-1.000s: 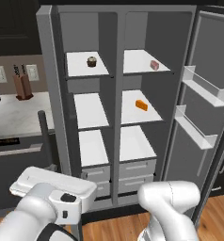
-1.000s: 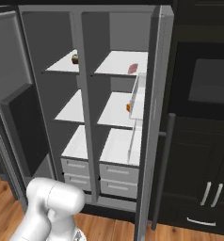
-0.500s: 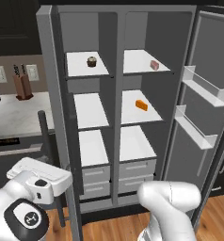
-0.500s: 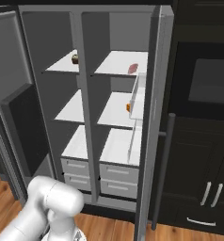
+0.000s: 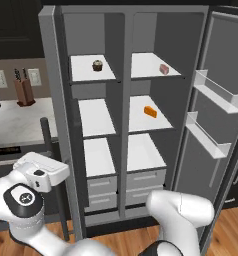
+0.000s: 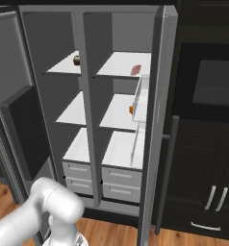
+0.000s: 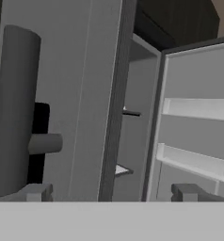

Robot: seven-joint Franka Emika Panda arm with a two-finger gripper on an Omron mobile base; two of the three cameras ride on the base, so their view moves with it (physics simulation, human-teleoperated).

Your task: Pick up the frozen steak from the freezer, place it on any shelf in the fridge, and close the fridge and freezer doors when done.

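The frozen steak (image 5: 164, 69) (image 6: 136, 70), a small pinkish-red slab, lies on the top white shelf (image 5: 148, 66) of the fridge (image 5: 163, 35), the wider right compartment. The freezer (image 5: 88, 42) on the left holds a dark cupcake (image 5: 97, 65) on its top plate. Both doors stand open: the left one (image 5: 51, 100) (image 6: 20, 120) with its black panel, the right one (image 5: 218, 125) with clear bins. My gripper (image 7: 113, 195) is open and holds nothing. It hangs low at the left, facing the left door's outer face and bar handle (image 7: 15, 108).
An orange wedge (image 5: 150, 112) sits on the fridge's middle shelf. Grey drawers (image 5: 123, 182) fill the bottom of both compartments. A counter (image 5: 18, 120) with a knife block (image 5: 24, 92) lies to the left, and dark cabinets with an oven (image 6: 208, 96) stand to the right.
My hand has swung left and upward, from in front of the drawers to beside the left door. The steak, wedge, cupcake and both doors have stayed put.
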